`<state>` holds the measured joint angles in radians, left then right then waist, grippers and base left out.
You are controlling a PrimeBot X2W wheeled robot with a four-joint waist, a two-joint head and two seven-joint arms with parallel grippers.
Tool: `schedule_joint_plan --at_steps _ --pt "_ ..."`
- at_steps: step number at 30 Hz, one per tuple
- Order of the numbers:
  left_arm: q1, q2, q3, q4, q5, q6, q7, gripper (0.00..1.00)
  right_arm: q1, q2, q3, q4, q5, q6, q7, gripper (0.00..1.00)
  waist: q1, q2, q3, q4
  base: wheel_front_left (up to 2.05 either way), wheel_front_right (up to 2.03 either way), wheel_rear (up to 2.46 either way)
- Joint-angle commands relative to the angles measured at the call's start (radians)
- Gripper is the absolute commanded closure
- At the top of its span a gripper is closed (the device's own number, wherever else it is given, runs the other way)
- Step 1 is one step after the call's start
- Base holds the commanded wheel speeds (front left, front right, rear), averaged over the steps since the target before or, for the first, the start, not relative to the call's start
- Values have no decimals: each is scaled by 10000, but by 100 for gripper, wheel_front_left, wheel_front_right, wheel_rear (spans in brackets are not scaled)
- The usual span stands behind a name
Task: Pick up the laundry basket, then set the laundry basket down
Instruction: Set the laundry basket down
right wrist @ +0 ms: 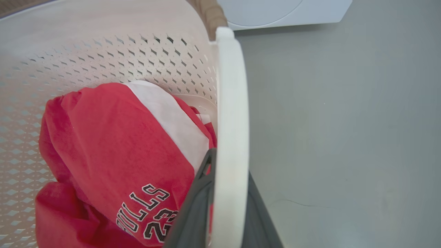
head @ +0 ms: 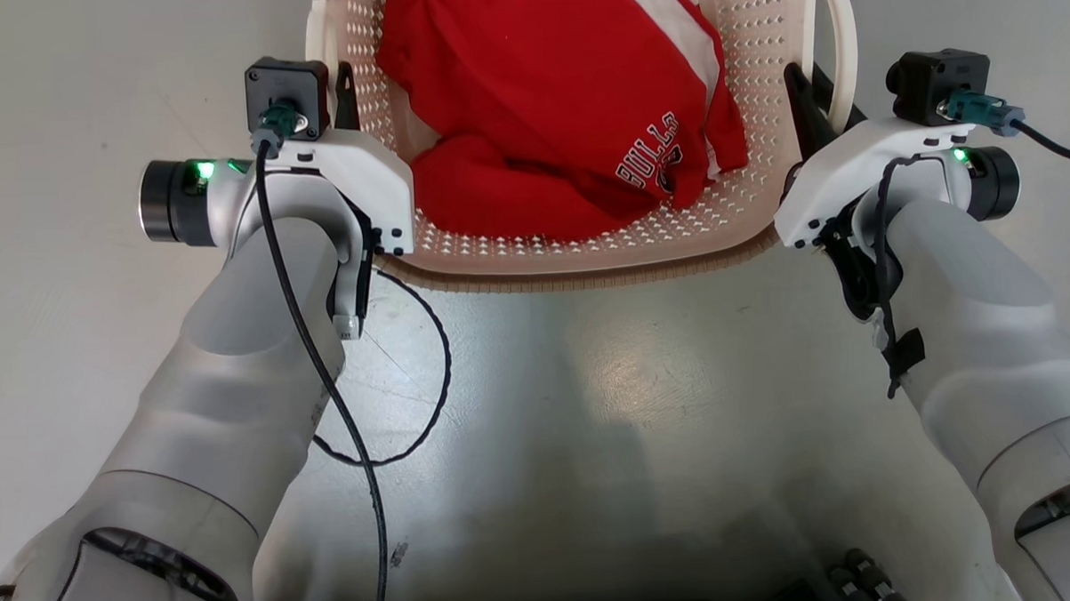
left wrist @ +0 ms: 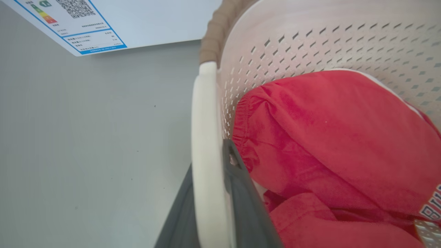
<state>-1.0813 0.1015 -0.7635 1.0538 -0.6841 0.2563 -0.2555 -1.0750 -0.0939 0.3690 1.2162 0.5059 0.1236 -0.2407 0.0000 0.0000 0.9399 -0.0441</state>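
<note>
Head view: where's the laundry basket [head: 587, 254]?
Between both arms, on or just above the floor [head: 592, 405].
Grip?
Left gripper [left wrist: 208, 162] and right gripper [right wrist: 231, 165] each clamp a loop handle [left wrist: 203, 113].
Next?
Probably mid-carry: keep it level, lower, release.

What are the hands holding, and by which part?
The laundry basket: the left hand grips the left loop handle, the right hand the right loop handle, one finger on each side of each loop.
</note>
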Motion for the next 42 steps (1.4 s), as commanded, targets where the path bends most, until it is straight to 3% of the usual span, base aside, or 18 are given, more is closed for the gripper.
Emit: schedule_joint_plan --at_steps 1,25,42 --pt "-134 255 257 -173 283 123 -62 100 305 155 -49 -217 -230 71 -209 100 0 0 120 8 0 0 0" --pt "-32 13 1980 66 2018 -265 -62 100 516 429 -1531 -345 -1690 71 -210 100 0 0 375 -43 0 0 0" --pt "-78 -167 2615 296 2725 -503 -63 100 629 435 -1233 -434 -1215 71 -210 100 0 0 363 -152 0 0 0"
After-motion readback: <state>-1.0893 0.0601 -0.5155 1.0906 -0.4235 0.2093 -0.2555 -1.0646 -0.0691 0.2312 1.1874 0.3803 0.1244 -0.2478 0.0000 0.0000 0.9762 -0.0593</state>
